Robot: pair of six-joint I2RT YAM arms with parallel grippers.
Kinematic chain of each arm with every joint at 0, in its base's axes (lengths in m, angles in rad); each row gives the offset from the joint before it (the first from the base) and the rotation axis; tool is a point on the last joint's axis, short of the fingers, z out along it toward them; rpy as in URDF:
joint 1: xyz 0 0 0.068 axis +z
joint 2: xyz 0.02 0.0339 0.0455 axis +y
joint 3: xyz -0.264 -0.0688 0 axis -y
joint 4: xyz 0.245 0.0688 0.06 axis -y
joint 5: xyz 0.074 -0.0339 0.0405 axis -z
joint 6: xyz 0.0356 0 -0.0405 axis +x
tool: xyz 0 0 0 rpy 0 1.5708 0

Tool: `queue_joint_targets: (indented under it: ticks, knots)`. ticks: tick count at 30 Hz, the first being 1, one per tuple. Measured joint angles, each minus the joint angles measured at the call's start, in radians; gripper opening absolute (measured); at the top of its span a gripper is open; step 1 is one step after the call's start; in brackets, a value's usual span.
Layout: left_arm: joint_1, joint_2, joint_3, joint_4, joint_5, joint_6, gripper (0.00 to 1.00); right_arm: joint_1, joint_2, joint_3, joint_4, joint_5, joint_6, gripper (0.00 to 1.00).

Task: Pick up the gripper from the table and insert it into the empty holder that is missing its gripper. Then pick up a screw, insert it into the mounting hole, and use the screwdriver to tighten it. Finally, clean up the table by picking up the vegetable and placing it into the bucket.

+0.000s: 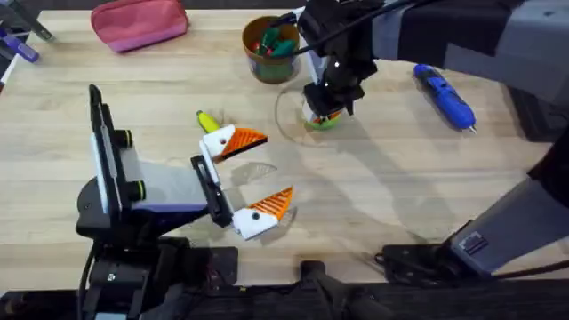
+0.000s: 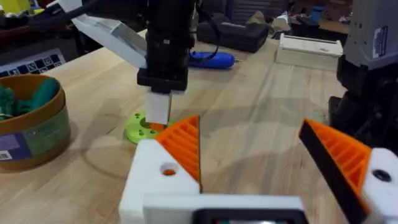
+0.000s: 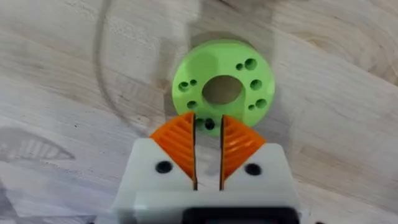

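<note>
Near bucket (image 1: pixel 269 49) | right gripper (image 3: pixel 208 134) jaws nearly closed over green disc (image 3: pixel 222 90)

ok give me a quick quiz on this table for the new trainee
1. True or false: the screwdriver lies inside the bucket.
2. What does the right gripper hang above? A) green disc B) pink pouch C) screwdriver
3. Fill in: the left gripper has its fingers ___.

Key: 1 false, it lies on the table, apart from the bucket. 2 A. 3 open.
</note>
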Motion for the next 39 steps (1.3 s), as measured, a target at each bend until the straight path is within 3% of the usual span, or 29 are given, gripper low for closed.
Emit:
queue_joint_targets:
  ticks: [12,21,39]
  knots:
    - [0.0,0.0,0.0,0.0,0.0,0.0,0.985,0.005,0.0,-0.014,0.005,0.004,0.0,0.133]
    - [0.0,0.0,0.0,0.0,0.0,0.0,0.985,0.005,0.0,-0.014,0.019,0.011,0.001,0.006]
    - [0.0,0.0,0.0,0.0,0.0,0.0,0.986,0.005,0.0,-0.014,0.018,0.011,0.001,0.004]
